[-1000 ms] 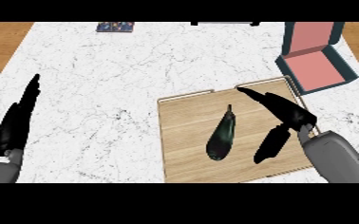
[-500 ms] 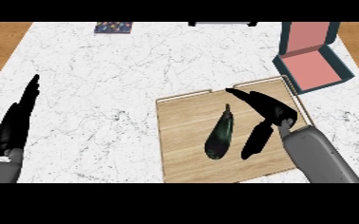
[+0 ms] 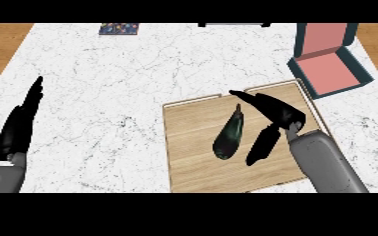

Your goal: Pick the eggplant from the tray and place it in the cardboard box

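A dark eggplant (image 3: 229,136) lies lengthwise on the wooden tray (image 3: 193,156) right of the counter's middle. My right hand (image 3: 272,114) hovers just right of the eggplant, open, fingers stretched toward the tray's far edge and thumb pointing down beside the fruit; nothing is held. The open box (image 3: 330,69), teal outside and pink inside, sits at the far right with its lid raised. My left hand (image 3: 21,125) rests open at the left edge, fingers up.
The white marble counter (image 3: 118,90) spreads left of the tray. A small patterned object (image 3: 119,28) lies at the far edge, and a dark fixture (image 3: 235,24) sits at the back centre. Wood floor shows at both top corners.
My right hand and forearm have shifted left across the tray, closing in beside the eggplant. The eggplant has shifted slightly toward the tray's far edge; the box and left hand have stayed in place.
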Controlling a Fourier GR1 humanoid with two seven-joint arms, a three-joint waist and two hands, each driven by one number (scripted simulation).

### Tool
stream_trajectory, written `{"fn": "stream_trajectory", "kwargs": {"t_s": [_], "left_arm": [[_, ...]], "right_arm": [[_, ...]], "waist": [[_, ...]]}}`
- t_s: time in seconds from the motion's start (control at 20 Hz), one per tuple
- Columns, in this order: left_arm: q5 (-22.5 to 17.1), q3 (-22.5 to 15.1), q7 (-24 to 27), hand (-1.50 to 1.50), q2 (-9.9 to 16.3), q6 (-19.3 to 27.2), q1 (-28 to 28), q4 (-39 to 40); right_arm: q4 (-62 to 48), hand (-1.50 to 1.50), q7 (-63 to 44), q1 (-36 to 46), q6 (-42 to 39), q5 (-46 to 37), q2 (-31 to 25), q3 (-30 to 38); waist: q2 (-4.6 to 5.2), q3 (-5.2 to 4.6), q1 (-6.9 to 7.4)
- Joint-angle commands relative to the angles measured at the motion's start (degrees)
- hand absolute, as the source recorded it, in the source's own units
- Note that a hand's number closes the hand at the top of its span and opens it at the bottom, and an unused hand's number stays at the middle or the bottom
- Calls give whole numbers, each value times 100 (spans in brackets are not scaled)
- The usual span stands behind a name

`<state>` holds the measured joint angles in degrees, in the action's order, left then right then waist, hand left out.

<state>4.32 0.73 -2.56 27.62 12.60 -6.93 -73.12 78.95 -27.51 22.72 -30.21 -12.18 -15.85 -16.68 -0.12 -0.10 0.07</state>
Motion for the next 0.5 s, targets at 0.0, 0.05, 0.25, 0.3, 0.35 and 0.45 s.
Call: {"fn": "stream_trajectory", "kwargs": {"t_s": [0.0,0.05,0.25,0.3,0.35,0.45], "left_arm": [[38,226,-152,0,-9,-194,-14,-126],[111,234,-1,0,-47,-143,316,-329],[184,333,-44,0,-197,-233,284,-346],[229,414,-14,0,-104,-305,184,-263],[191,383,-276,0,-27,-372,-133,-214],[317,426,-12,0,-188,-299,-57,35]], "right_arm": [[652,-150,-260,-232,-208,32,229,60],[276,-150,-5,-117,-182,-63,349,78],[271,-150,-213,194,-440,54,480,414],[1110,-150,-789,-276,-463,7,549,113],[181,-150,-756,558,-605,80,619,297],[751,-150,-801,-263,-456,-333,715,-192]], "waist": [[4,9,-8],[7,10,17],[10,10,23],[4,9,-4],[14,10,25],[10,9,-8]]}}
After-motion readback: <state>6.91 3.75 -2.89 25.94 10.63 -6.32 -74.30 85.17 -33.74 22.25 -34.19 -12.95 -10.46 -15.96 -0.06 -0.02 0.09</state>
